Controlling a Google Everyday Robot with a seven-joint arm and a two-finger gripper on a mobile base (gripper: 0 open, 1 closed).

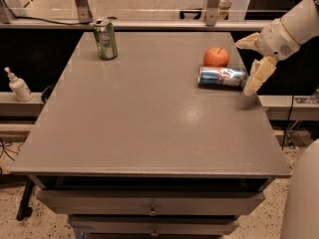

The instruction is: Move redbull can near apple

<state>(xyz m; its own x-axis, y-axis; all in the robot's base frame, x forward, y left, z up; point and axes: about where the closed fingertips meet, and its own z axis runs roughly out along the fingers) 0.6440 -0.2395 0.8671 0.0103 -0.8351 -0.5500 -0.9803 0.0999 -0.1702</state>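
The redbull can (222, 76) lies on its side on the grey table (149, 113), near the right edge, its silver top pointing left. The red-orange apple (216, 57) sits just behind it, almost touching. My gripper (253, 61) is at the table's right edge, just right of the can's end. Its cream fingers (259, 76) are spread apart and hold nothing. The white arm reaches in from the upper right.
A wider green can (105, 39) stands upright at the far left of the table. A white pump bottle (18, 84) stands on a ledge left of the table. Drawers (149, 203) are below the front edge. A metal rail runs behind the table.
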